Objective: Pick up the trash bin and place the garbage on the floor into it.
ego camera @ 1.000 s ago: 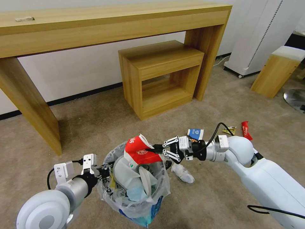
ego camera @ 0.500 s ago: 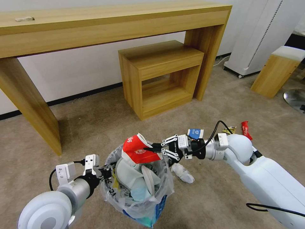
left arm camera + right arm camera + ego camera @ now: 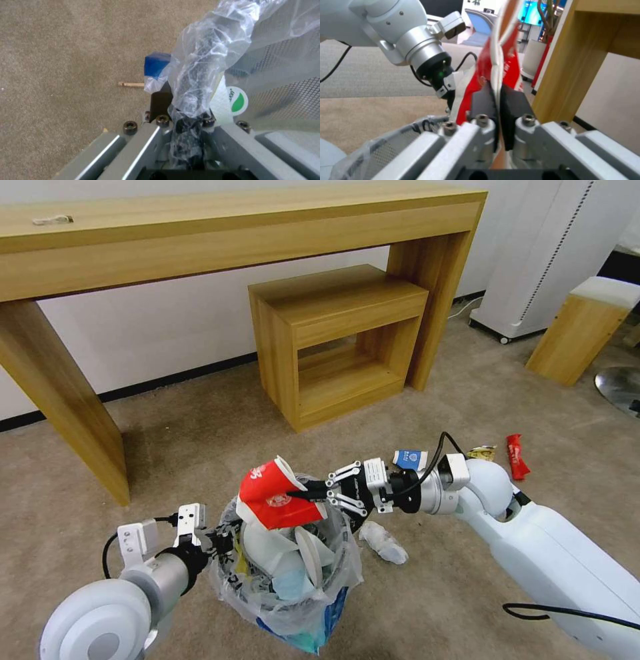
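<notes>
The trash bin (image 3: 293, 580), lined with a crinkled clear bag, hangs tilted just above the floor (image 3: 200, 460), with white litter inside. My left gripper (image 3: 223, 540) is shut on its bagged rim (image 3: 196, 82), seen close up with the gripper (image 3: 183, 110) in the left wrist view. My right gripper (image 3: 303, 493) is shut on a flattened red-white paper cup (image 3: 270, 497) over the bin's mouth; the right wrist view shows the gripper (image 3: 498, 100) pinching the cup (image 3: 510, 62). On the carpet lie a blue-white cup (image 3: 409, 459), a crumpled whitish wad (image 3: 383, 542), a yellow wrapper (image 3: 481, 452), a red wrapper (image 3: 516, 455) and a stick (image 3: 131, 84).
A long wooden desk (image 3: 200, 233) stands against the wall, with a small open wooden cabinet (image 3: 340, 340) under its right end. At the right are a white appliance (image 3: 553, 253), a wooden block stool (image 3: 580, 333) and a round metal base (image 3: 620, 387).
My right gripper has carried the red-white cup leftward, farther over the bin's mouth. The bin and left gripper shifted slightly right early on, then held still.
</notes>
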{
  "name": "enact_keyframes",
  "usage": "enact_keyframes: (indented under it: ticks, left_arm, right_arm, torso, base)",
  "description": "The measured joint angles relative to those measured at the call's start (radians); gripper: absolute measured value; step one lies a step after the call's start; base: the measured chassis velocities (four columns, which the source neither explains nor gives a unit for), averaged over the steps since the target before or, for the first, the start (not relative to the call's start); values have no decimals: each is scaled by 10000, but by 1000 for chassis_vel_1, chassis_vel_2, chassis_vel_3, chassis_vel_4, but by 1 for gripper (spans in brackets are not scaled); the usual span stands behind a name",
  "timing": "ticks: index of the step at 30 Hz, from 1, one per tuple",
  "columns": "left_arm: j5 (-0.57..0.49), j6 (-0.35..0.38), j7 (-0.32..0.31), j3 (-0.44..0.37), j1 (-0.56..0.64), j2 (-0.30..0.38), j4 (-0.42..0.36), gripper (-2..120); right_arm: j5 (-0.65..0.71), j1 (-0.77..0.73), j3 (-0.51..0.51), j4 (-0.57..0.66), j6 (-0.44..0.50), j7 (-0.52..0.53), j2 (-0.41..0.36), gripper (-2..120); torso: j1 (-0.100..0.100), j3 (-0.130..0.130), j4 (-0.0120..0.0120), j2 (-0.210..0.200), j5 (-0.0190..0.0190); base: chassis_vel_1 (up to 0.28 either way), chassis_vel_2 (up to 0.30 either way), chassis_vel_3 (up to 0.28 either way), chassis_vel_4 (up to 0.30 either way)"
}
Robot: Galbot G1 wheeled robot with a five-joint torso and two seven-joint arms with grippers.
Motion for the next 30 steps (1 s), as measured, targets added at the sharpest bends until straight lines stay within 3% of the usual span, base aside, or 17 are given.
enact_keyframes:
  ticks: [17, 20, 24, 25, 28, 30]
  left_arm:
    - [51, 0, 19, -83, 47, 26, -67, 1]
    - [86, -17, 0, -214, 72, 8, -121, 1]
    - [210, -131, -417, -771, -29, -71, -106, 1]
    - [210, -131, -417, -771, -29, -71, -106, 1]
    - [738, -89, -1091, -1300, -36, -170, -8, 1]
    - [850, -76, -1178, -1401, 1, -189, -1, 1]
  right_arm:
    - [741, -719, 632, 270, -29, 502, -174, 64]
    - [1085, -1103, 1120, 554, -16, 1378, -267, 73]
    - [1041, -1993, 2224, 1540, -850, 5523, -413, 93]
    - [1041, -1993, 2224, 1540, -850, 5523, -413, 93]
    - [556, -2576, 2863, 1828, -1477, 8263, -343, 100]
    - [480, -2667, 2961, 1842, -1517, 8578, -309, 100]
  torso:
    - [0, 0, 0, 0, 0]
    - [0, 0, 0, 0, 0]
    - [0, -1, -1, 1, -1]
    - [0, -1, -1, 1, -1]
    - [0, 0, -2, 0, -1]
    - [0, 0, -2, 0, 0]
  base:
    - [0, 0, 0, 0]
    - [0, 0, 0, 0]
    - [0, 0, 0, 0]
    - [0, 0, 0, 0]
    - [0, 0, 0, 0]
    - [0, 0, 0, 0]
